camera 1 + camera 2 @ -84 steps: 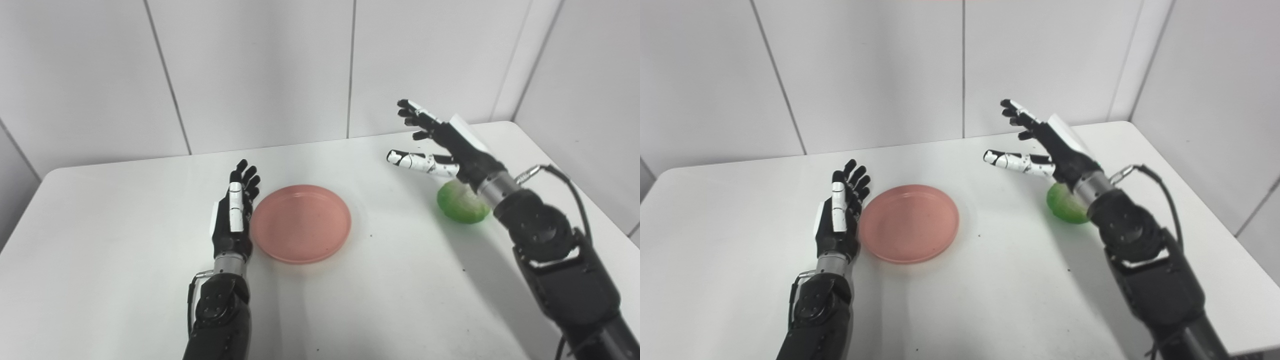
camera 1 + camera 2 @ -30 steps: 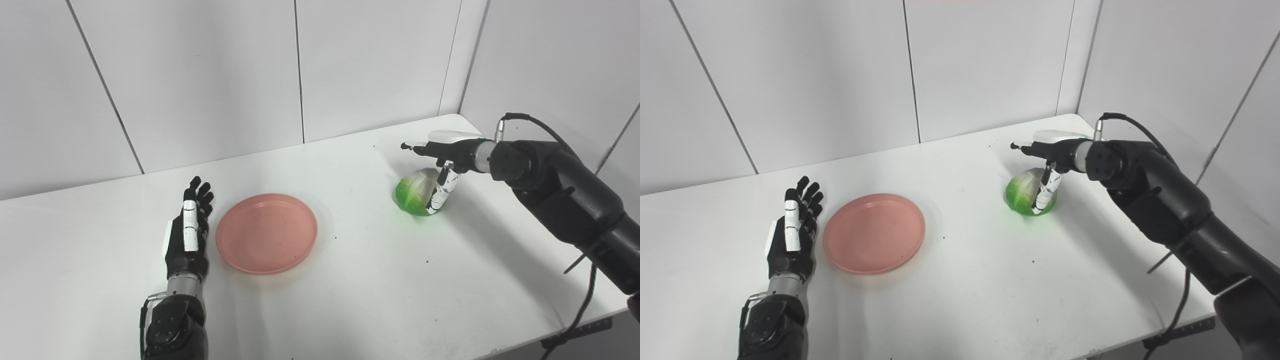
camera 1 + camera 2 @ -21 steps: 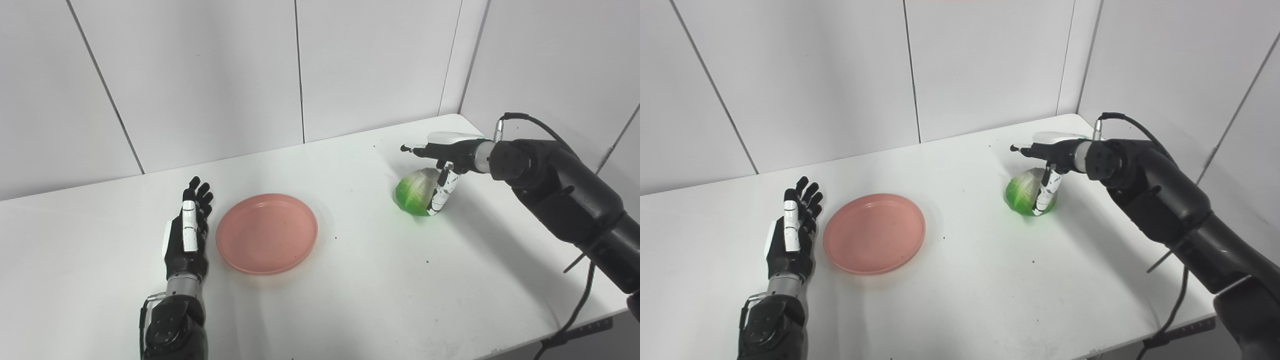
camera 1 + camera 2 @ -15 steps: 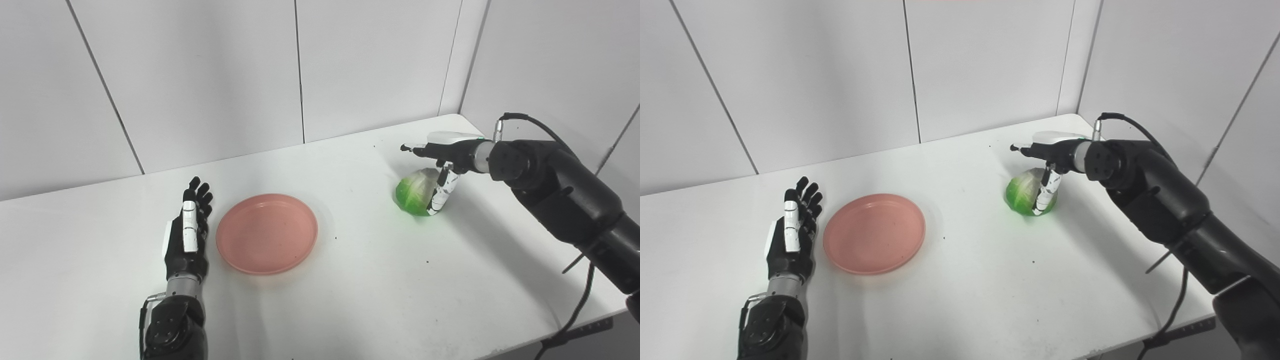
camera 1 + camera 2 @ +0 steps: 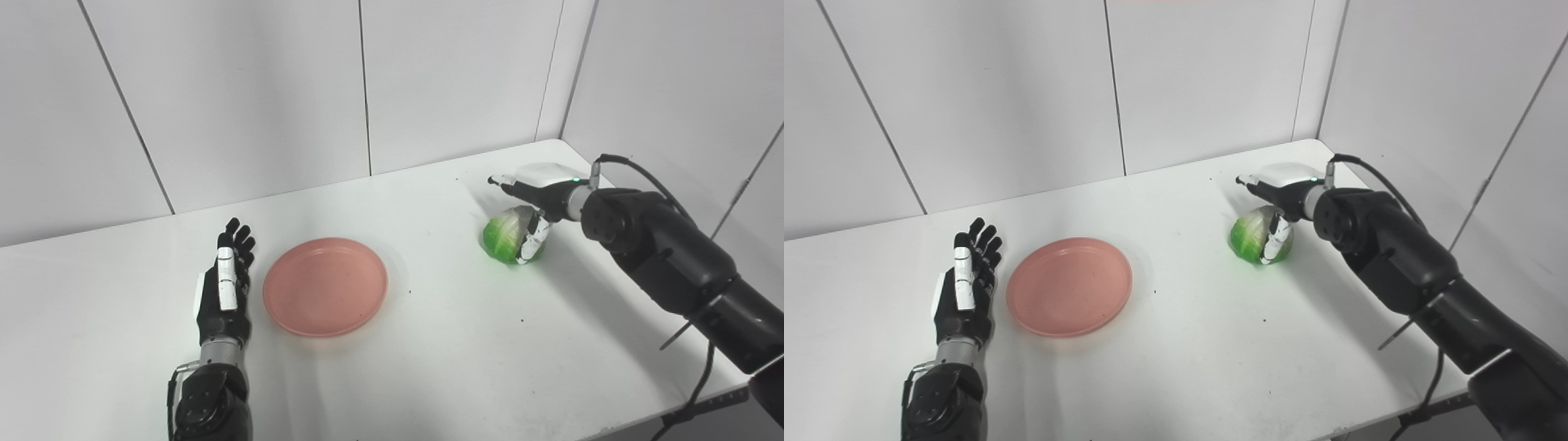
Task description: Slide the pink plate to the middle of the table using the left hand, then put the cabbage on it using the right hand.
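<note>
The pink plate [image 5: 325, 286] lies flat on the white table [image 5: 429, 355], left of its middle. My left hand [image 5: 223, 288] rests just left of the plate, fingers straight and apart, holding nothing, with a narrow gap to the rim. The green cabbage [image 5: 505, 235] sits on the table at the right rear. My right hand [image 5: 539, 184] reaches over its top with the fingers stretched out above it. The thumb [image 5: 531, 237] hangs down against the cabbage's near right side. The fingers are not closed on it.
White wall panels stand behind the table and along its right side, close to the cabbage. The right forearm [image 5: 667, 263] and its cable [image 5: 692, 398] cross the table's right front corner. A few dark specks [image 5: 522, 319] dot the tabletop.
My right hand has tipped down closer over the cabbage, and the thumb has curled in against it. The cabbage, the plate and the left hand stay in place. The view shifted slightly.
</note>
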